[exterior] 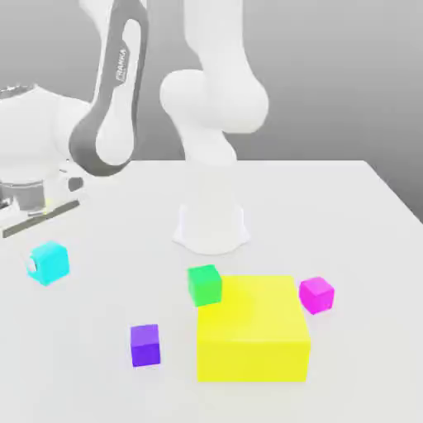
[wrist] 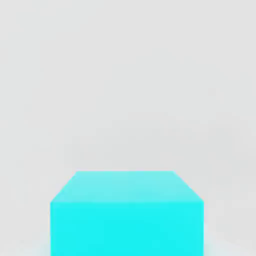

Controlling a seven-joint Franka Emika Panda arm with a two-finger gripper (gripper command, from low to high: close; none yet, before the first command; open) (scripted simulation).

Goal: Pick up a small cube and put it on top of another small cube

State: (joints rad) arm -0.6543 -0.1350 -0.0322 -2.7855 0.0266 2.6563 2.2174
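Observation:
The small cyan cube (exterior: 49,263) is held above the white table at the exterior view's left, and it looms large and close in the hand view (wrist: 127,212). My gripper (exterior: 35,211) holds it between its fingers. The small green cube (exterior: 204,284) rests near the middle, on the far left corner of the big yellow block (exterior: 252,329).
A purple cube (exterior: 144,344) lies to the left of the yellow block's front. A magenta cube (exterior: 316,295) sits at the block's right side. The robot's white base (exterior: 211,219) stands behind the green cube. The table's (exterior: 363,215) edge runs along the right.

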